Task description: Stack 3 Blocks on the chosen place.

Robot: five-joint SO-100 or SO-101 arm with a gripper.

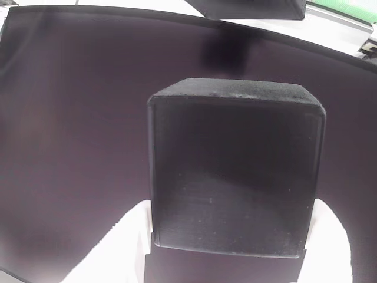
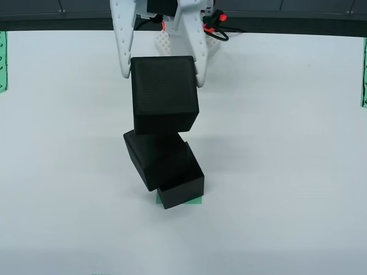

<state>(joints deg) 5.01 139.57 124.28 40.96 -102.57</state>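
Block 3 [image 2: 164,91], clamped between the fingers [image 2: 162,73], hangs mid-frame just over the 2-block stack [image 2: 163,166] on the green patch [image 2: 195,201]. Next: lower squarely, since block 2 sits skewed.

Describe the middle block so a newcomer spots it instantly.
Start at the white table, front view. Find the black stack under the gripper. The middle block is the tilted one, hanging off to the left between the held top block and bottom block.

The white gripper [image 2: 162,71] is tilted far from straight down, its two fingers [image 2: 124,51] spread and clamped on something.
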